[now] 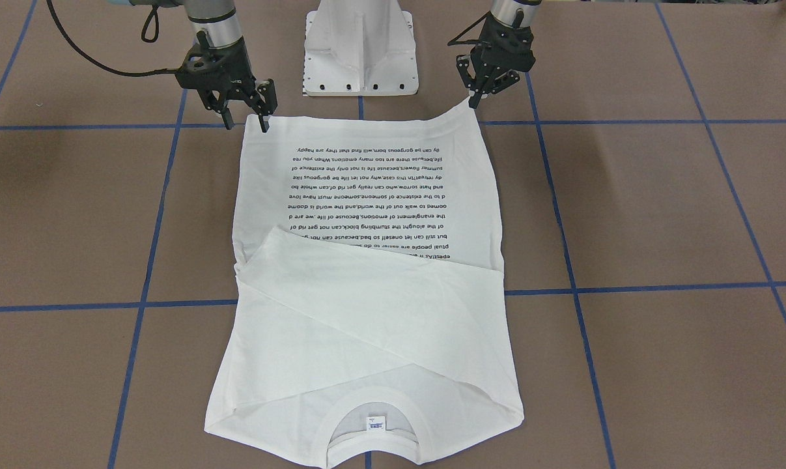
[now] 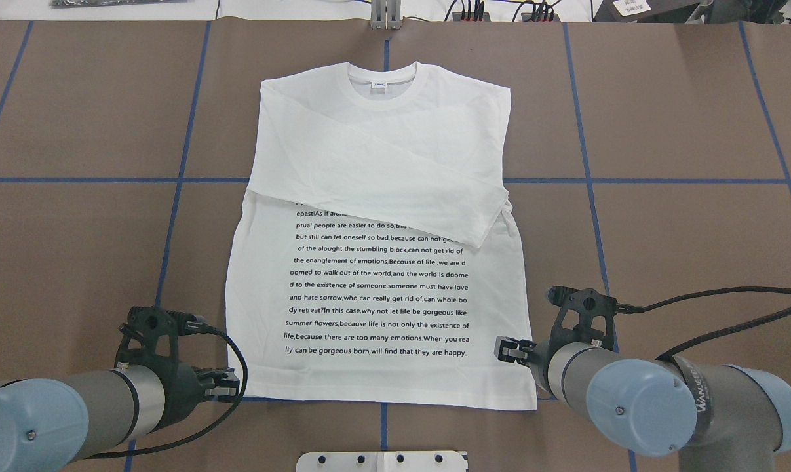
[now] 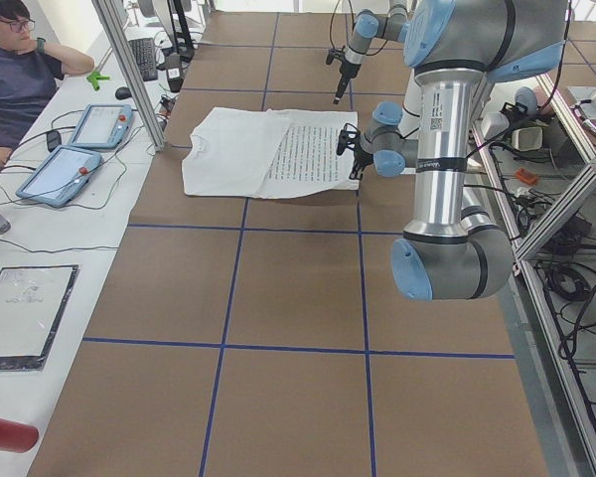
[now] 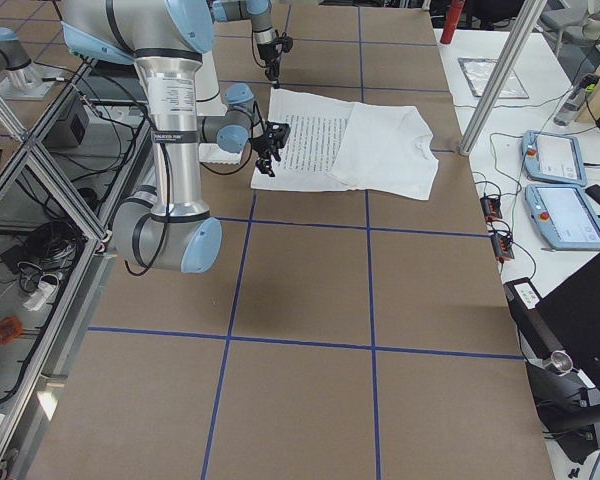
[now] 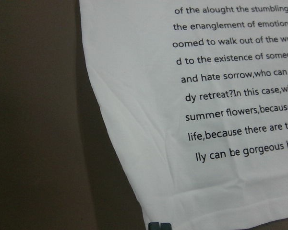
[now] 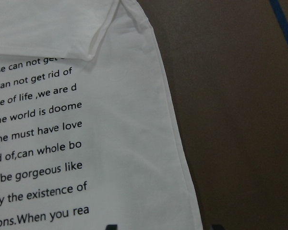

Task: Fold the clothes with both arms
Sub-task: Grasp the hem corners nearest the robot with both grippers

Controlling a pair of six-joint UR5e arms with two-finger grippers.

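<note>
So, one shirt (image 2: 257, 308) lies flat on the counter (image 2: 664, 229), and its long axis runs straight away from the robot: hem at the near edge by the base, collar (image 2: 382, 103) at the far end. Both sleeves are laid across the chest, one partly covering the top of the single text block (image 2: 379, 288).

Two arms stand over it, one at each hem corner, so neither is nearer than the other. The left fingers (image 1: 475, 94) sit at the left corner. In the left wrist view their tips are pressed close together at the cloth's edge, and from across the counter that corner looks drawn up toward them, so I'd say they are pinched on the shirt. The right fingers (image 1: 264, 111) are spread wide, one on each side of the right corner, hovering just over it and gripping nothing.

My guess is that the next move is the hem fold. The rest of the shirt lies forward of both pairs of fingers, so the hem would travel along the long axis toward the collar once the right side clamps.
</note>
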